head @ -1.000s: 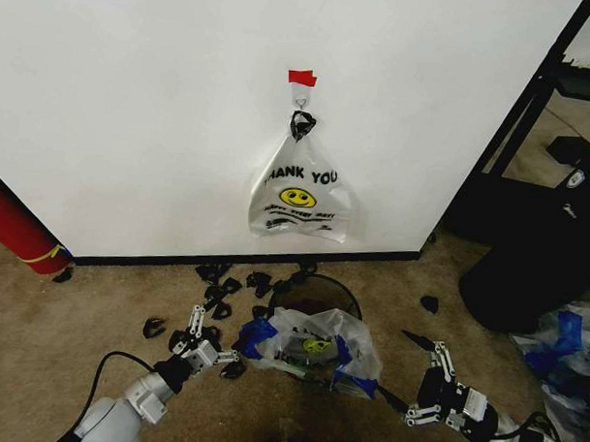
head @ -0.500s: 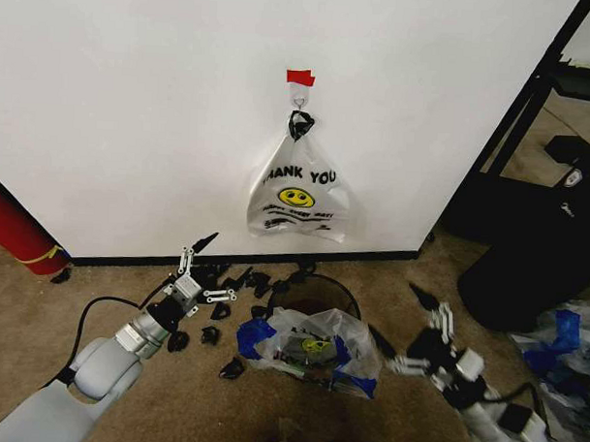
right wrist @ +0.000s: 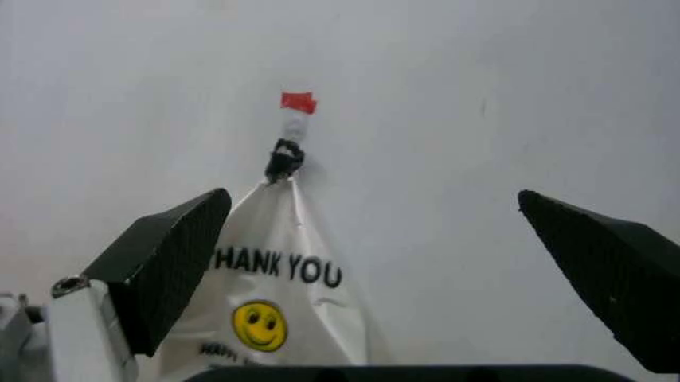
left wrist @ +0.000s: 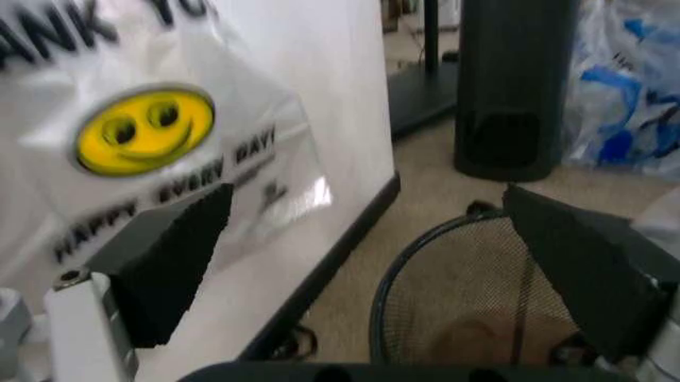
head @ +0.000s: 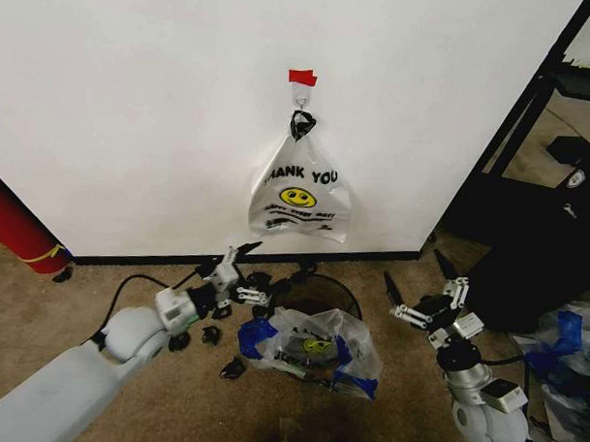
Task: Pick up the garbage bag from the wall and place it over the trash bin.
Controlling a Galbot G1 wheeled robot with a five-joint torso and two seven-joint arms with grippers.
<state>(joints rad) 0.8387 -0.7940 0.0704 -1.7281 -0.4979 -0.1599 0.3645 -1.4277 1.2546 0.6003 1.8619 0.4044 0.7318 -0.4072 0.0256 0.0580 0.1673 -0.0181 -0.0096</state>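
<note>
Garbage bag (head: 310, 350): still hanging on the wall; since 1 second ago, both grippers, left (head: 243, 271) and right (head: 423, 289), lifted clear, jaws apart, placement not yet begun.

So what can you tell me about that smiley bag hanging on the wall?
The hanging bag is thin whitish plastic printed with "THANK YOU", a yellow smiley and smaller black lettering. Its black knotted handles hang from a small metal hook under a strip of red tape. It hangs flat against the white wall, its bottom just above the black baseboard. Neither gripper touches it.
</note>
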